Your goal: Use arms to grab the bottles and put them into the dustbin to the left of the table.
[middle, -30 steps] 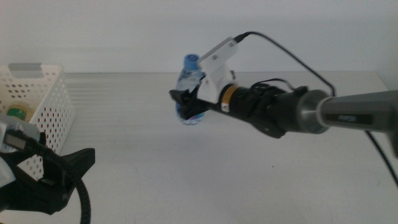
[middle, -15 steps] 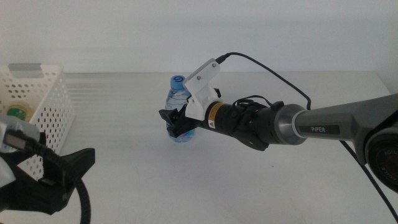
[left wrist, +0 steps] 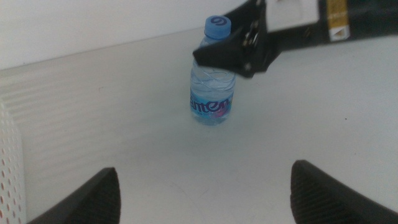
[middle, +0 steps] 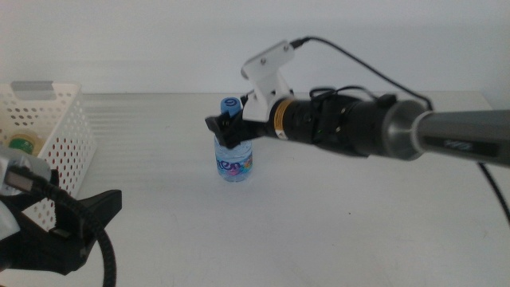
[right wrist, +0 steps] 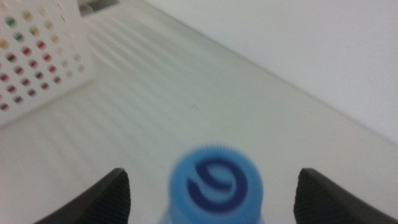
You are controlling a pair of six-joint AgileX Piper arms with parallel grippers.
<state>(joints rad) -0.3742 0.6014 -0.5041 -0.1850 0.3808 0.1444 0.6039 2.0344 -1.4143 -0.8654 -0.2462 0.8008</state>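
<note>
A small clear plastic water bottle with a blue screw cap (middle: pixel 234 153) stands upright on the wide, matte white-grey tabletop (middle: pixel 319 223), roughly in the middle of the surface and well apart from the white perforated plastic basket with a grey-topped rim (middle: pixel 48 119) that sits at the table's left edge. The right arm, dark and cylindrical with a white boxy housing and a thick black cable, reaches in from the right side, and its black angular right gripper (middle: pixel 225 127) hangs at the height of the bottle's neck, just under the cap. Seen from the right wrist, its two dark jaws stand wide apart on either side of the blurred blue cap (right wrist: pixel 216 184), with clear gaps between the jaws and the cap, so nothing is held. From the left wrist, the same bottle (left wrist: pixel 212 81) shows its printed label, with the right gripper (left wrist: pixel 239 53) against its shoulder. The left gripper (middle: pixel 60 227) waits high at the near left corner beside the basket, its jaws spread wide and holding nothing. Inside the basket a round green-and-yellow object (middle: pixel 21 144) shows, too small to identify.
</note>
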